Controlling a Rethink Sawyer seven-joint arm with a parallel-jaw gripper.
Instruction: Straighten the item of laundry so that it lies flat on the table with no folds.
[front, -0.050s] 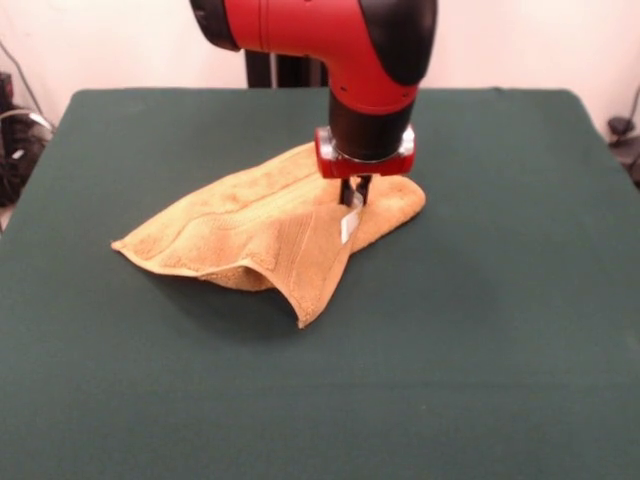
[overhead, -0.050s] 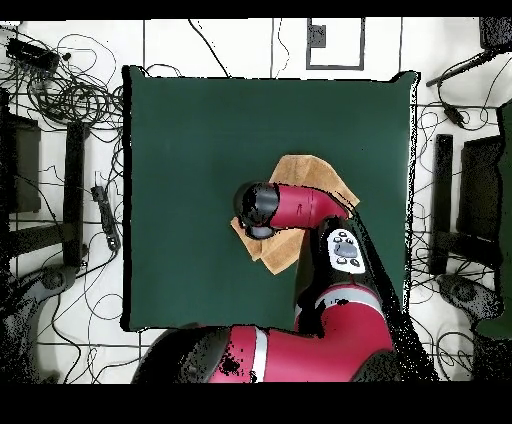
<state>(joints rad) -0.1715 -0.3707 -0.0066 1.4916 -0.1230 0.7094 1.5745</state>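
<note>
Towel (front, -0.050s: 250, 235) lies crumpled mid-table (front, -0.050s: 480, 350), folded over itself, one flap lifted toward the near edge. Front view: long axis runs lower left to upper right. Gripper (front, -0.050s: 355, 195) is down at its upper-right end, fingers close together, apparently pinching cloth by the tag (front, -0.050s: 349, 224). Bulk lies left of it.

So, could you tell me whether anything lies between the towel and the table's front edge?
No, nothing: in the front view, bare green table runs from the towel to that edge.
</note>
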